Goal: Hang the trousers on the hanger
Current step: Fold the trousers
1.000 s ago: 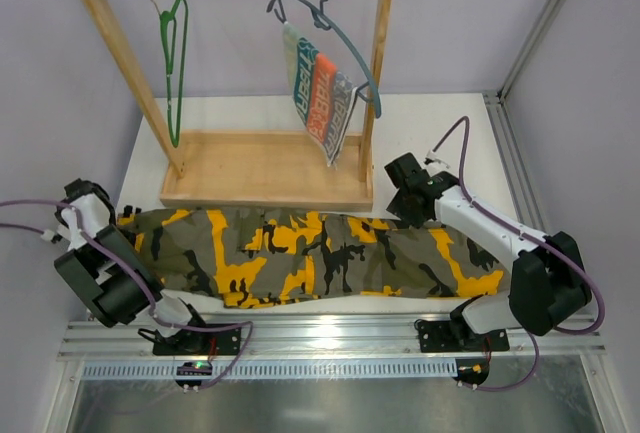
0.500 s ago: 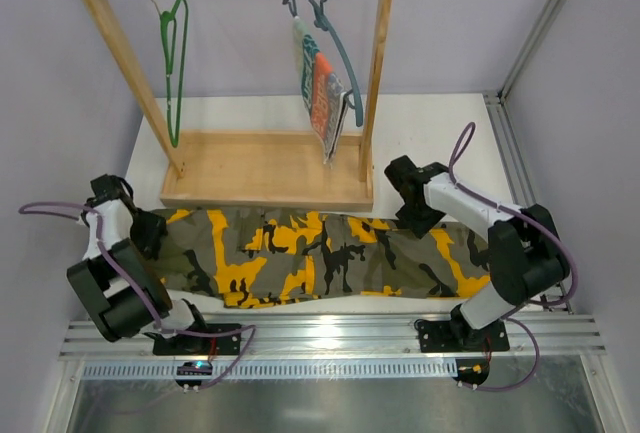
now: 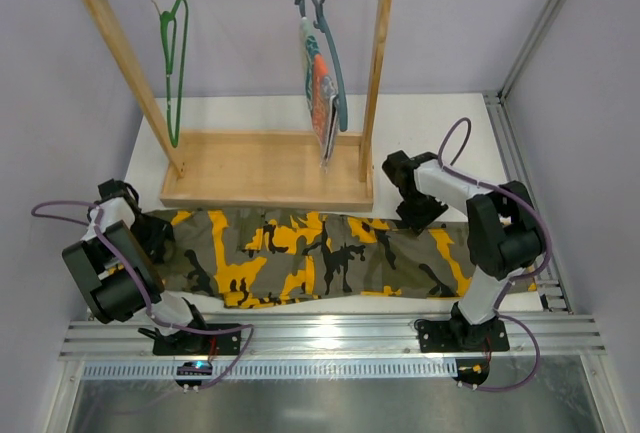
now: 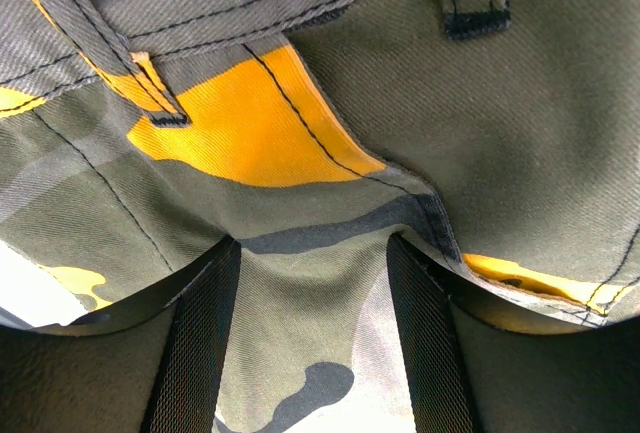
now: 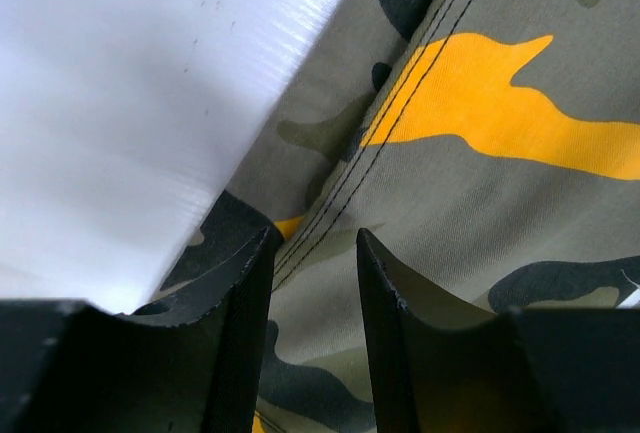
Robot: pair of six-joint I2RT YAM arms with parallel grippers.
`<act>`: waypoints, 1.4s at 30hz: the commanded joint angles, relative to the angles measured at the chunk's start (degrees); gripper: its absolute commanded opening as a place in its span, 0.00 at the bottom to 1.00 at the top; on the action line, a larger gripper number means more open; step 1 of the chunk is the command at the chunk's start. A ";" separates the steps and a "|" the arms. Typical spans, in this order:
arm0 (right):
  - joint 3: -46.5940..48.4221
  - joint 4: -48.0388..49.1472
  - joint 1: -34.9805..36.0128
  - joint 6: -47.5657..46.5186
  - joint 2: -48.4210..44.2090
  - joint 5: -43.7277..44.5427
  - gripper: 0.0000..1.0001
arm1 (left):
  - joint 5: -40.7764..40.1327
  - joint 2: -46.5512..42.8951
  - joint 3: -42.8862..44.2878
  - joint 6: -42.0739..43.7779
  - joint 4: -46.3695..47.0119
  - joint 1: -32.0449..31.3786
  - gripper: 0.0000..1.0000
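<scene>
The camouflage trousers (image 3: 320,258) lie flat and stretched lengthwise across the table in front of the wooden rack. The green hanger (image 3: 173,63) hangs empty from the rack's rail at the left. My left gripper (image 3: 148,235) is down on the trousers' left end. In the left wrist view (image 4: 312,253) its jaws are apart with fabric (image 4: 320,143) between them near a seam. My right gripper (image 3: 415,211) is down on the trousers' far edge, right of the middle. In the right wrist view (image 5: 315,238) its jaws are apart astride the cloth (image 5: 480,173) beside the bare table.
The wooden rack (image 3: 265,168) stands behind the trousers, its base just beyond their far edge. A grey-blue hanger (image 3: 330,48) with a striped cloth (image 3: 320,103) hangs at the rail's right. White table (image 3: 440,128) shows to the right of the rack.
The left gripper moved in from the left onto the trousers' end. The right gripper shifted a little along the far edge while its arm folded in. The grey-blue hanger and striped cloth swung edge-on.
</scene>
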 commanded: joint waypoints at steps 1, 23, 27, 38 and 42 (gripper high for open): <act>2.46 -2.45 -1.01 3.05 1.61 2.33 0.42 | 0.33 -0.21 -0.48 0.00 3.13 0.25 0.61; 2.81 -3.77 -6.02 3.22 1.97 4.96 0.04 | -3.01 4.27 -0.39 -0.79 2.34 0.42 0.61; 3.25 -2.98 -7.42 1.82 1.97 6.36 0.04 | -4.41 4.53 -0.39 -0.79 2.16 0.60 0.61; 5.62 1.84 -8.74 -6.33 4.69 10.15 0.04 | -7.40 4.89 0.49 -0.70 0.85 0.69 0.61; 6.33 4.92 -8.66 -12.06 4.35 8.83 0.04 | -8.37 4.10 1.28 -0.61 -0.03 0.77 0.61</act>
